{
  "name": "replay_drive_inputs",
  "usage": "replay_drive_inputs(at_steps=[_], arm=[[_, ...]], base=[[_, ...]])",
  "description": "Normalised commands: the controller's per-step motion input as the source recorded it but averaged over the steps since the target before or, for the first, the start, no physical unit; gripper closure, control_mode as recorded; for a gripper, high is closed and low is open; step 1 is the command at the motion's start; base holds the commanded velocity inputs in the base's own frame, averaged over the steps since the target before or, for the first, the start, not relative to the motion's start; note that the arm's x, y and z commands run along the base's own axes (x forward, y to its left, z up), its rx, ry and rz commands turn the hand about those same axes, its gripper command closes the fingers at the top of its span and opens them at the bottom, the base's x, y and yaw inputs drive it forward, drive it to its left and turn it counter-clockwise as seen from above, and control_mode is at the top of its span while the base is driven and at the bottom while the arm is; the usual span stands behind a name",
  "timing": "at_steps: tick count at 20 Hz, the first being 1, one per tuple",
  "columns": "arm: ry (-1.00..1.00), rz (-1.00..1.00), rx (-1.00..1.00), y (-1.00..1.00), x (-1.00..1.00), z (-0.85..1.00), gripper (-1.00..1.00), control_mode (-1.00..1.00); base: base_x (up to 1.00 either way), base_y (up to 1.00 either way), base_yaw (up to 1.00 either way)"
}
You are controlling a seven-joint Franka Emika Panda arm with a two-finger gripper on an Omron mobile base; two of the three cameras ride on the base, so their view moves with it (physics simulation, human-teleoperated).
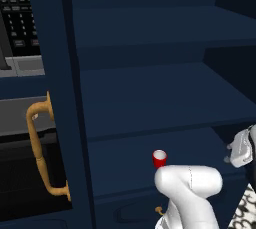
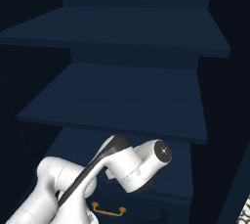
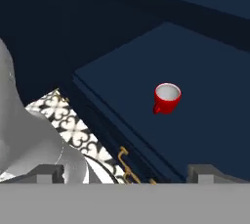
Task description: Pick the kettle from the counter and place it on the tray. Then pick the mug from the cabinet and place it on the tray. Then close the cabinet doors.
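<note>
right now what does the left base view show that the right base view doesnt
Left base view: the red mug standing upright near the front of the lowest cabinet shelf, an open cabinet door with its curved gold handle, and a black appliance with buttons behind that door.

Right base view: a gold drawer handle seen straight on below the shelf, and the arm's dark-capped joint.

Both: the navy cabinet shelves and the white arm in the foreground.

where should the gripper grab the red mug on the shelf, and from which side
Probably by the rim, one finger inside the white bowl. The mug stands upright with its mouth open upward on the lowest shelf, and the shelf above leaves room, so come in from the open front and down. The open gripper is still well short.
</note>
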Motion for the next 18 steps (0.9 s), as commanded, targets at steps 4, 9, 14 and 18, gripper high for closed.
replay_drive_inputs(at_steps=[4,9,14,18], arm=[[-0.18,0.21,0.01,-0.05,0.33,-0.43,-1.00,-1.00],[-0.16,0.06,0.03,-0.10,0.12,-0.40,-1.00,-1.00],[-0.08,0.00,0.06,-0.05,0.08,-0.42,-1.00,-1.00],[0.00,0.00,0.07,0.00,0.18,-0.45,-1.00,-1.00]], base=[[0.00,0.00,0.00],[0.00,0.00,0.00],[0.00,0.00,0.00],[0.00,0.00,0.00]])
